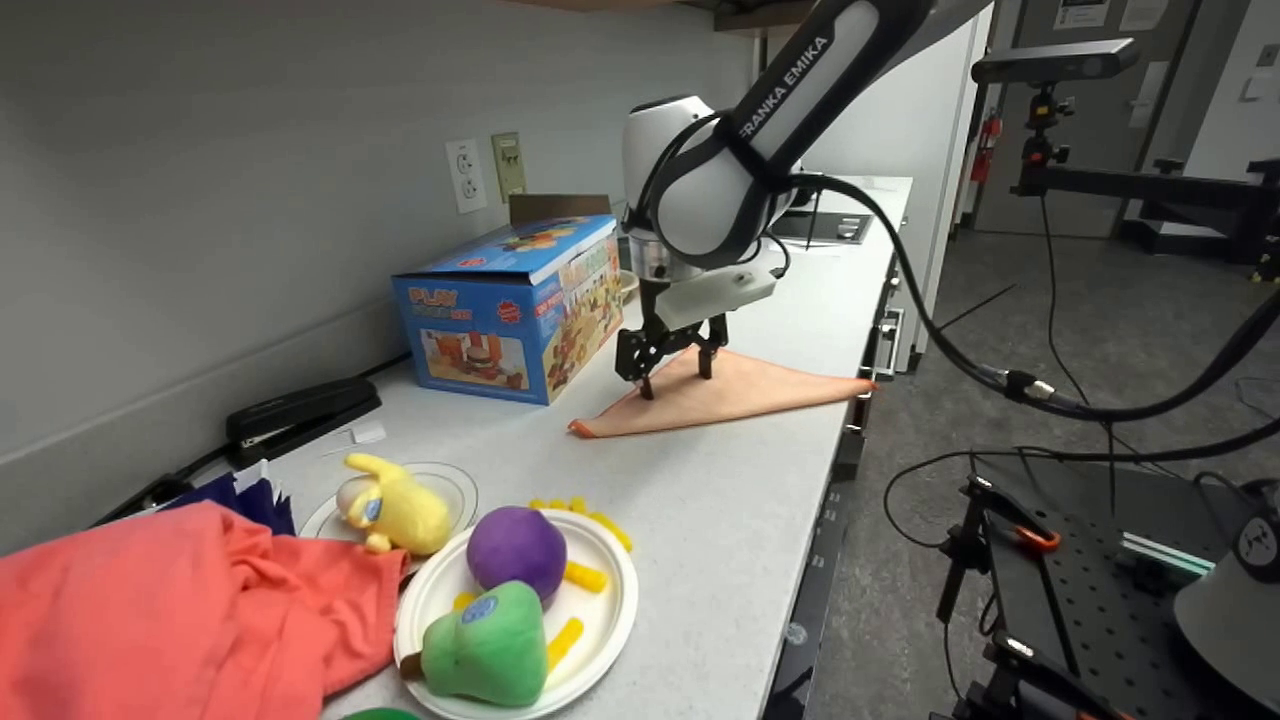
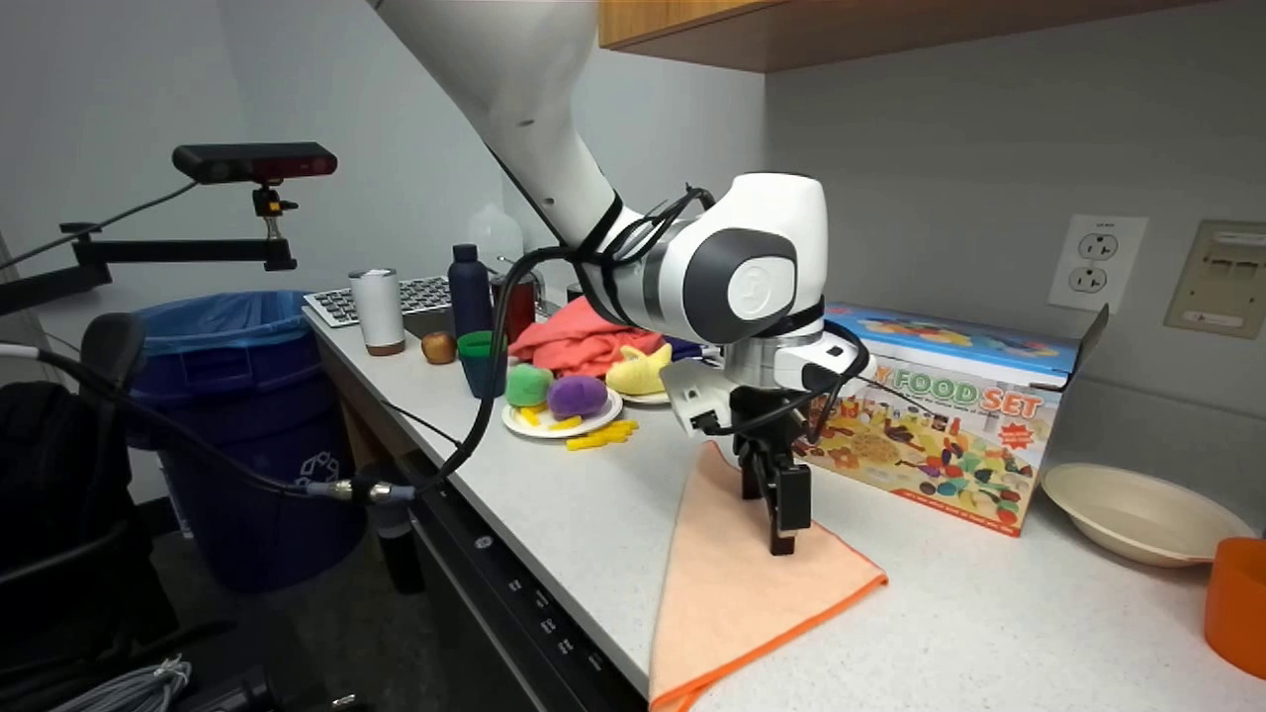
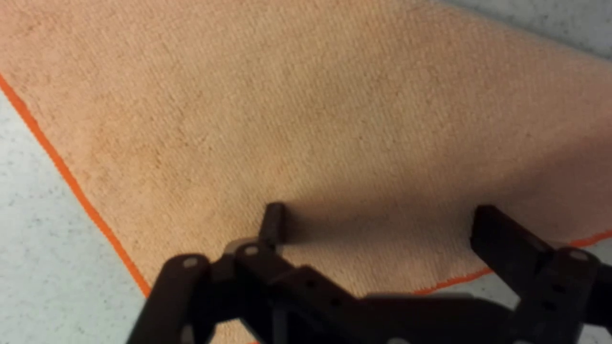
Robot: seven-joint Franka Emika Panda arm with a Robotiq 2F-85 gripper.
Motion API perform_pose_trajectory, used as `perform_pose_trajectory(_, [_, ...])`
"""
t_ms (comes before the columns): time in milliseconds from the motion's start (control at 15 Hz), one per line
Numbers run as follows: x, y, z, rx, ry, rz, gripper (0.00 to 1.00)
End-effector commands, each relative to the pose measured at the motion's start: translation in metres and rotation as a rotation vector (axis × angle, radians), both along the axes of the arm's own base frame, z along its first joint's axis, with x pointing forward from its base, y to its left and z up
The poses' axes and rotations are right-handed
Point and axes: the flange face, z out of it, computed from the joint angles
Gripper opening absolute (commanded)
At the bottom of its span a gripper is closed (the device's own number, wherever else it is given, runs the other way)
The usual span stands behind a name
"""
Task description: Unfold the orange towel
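In an exterior view I look along the tabletop (image 1: 700,500) across the white plate (image 1: 600,630); in an exterior view I face roughly the opposite way, the orange towel (image 2: 732,593) in the foreground. Both share towel, plate and toy box (image 2: 930,435). My wrist view looks down close over the towel, past the tool (image 3: 380,210).

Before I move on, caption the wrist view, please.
Open gripper over the folded, orange-edged towel on the counter.

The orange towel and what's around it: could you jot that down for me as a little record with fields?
Orange towel: folded into a triangle on the countertop, not yet unfolded
Gripper: open, pointing down at the towel; contact unclear
Blue toy box: beside the towel, apart from it
White plate: holds purple toy, green toy, yellow sticks
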Motion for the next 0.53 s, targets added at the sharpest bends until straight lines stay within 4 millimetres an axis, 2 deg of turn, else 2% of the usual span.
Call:
perform_pose_trajectory(0, [0.018,-0.011,-0.004,-0.019,0.009,0.019,1.00])
perform_pose_trajectory(200, [0.022,-0.014,0.002,-0.032,-0.004,0.038,1.00])
perform_pose_trajectory(467, [0.016,-0.016,0.018,-0.043,-0.009,0.085,1.00])
